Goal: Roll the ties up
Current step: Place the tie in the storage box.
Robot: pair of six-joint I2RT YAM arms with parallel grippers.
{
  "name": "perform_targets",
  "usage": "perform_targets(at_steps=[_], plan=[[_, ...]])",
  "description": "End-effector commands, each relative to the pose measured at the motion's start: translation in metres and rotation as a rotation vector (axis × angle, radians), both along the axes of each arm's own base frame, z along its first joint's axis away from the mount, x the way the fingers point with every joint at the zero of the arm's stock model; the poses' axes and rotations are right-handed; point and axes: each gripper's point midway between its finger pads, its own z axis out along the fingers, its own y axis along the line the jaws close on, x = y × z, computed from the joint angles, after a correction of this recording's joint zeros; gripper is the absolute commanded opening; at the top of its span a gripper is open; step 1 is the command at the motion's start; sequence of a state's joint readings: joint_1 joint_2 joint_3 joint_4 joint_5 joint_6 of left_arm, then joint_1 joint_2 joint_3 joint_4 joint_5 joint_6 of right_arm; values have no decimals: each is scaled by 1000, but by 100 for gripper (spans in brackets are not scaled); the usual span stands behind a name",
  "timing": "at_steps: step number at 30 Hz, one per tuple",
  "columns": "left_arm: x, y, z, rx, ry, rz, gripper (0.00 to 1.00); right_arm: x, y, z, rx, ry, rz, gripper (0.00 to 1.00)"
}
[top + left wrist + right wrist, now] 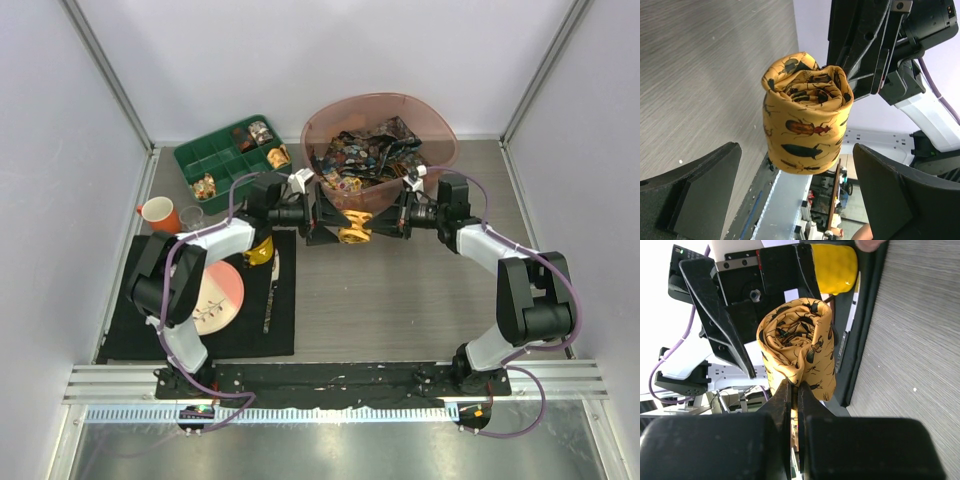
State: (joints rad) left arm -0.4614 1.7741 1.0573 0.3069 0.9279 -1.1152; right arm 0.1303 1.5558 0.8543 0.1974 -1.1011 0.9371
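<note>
1 yellow tie (800, 345) looks fully rolled, held above mid-counter near the far edge, right gripper (792, 390) pinching the roll's edge, left gripper (796, 150) spread wide facing it; next probably a no-unravel drop into far-left green tray (195, 160) holding few small bundles (262, 132); far-edge pink bowl (440, 130) holds dark ties (365, 155).

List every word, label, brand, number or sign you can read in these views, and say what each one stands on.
No text can be read in any view.
Rolled yellow-orange fabric tie: beetle pictures only, no letters.
Small white pieces by the arms' wrists: any print is too small to read.
Round pink-and-white plate: thin dark marking, too small to tell.
</note>
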Motion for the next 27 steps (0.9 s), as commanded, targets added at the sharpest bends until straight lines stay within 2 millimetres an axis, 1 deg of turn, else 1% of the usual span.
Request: perform_targets(at_steps=[1, 2, 9, 17, 19, 21, 27], plan=[[-7, -8, 26, -74, -75, -55, 100, 2, 9, 27, 41, -94, 9, 1], [-7, -9, 31, -94, -85, -59, 100, 2, 9, 28, 41, -95, 9, 1], [-12, -19, 39, -124, -103, -103, 100, 2, 14, 29, 45, -98, 12, 1], [-10, -26, 36, -124, -88, -111, 100, 4, 17, 34, 61, -109, 17, 1], [-9, -26, 35, -126, -85, -109, 93, 2, 18, 33, 62, -105, 21, 1], [-9, -27, 38, -135, -92, -109, 89, 0, 17, 33, 62, -105, 21, 1], [-9, -27, 43, -148, -111, -108, 89, -5, 18, 29, 60, -94, 25, 1]])
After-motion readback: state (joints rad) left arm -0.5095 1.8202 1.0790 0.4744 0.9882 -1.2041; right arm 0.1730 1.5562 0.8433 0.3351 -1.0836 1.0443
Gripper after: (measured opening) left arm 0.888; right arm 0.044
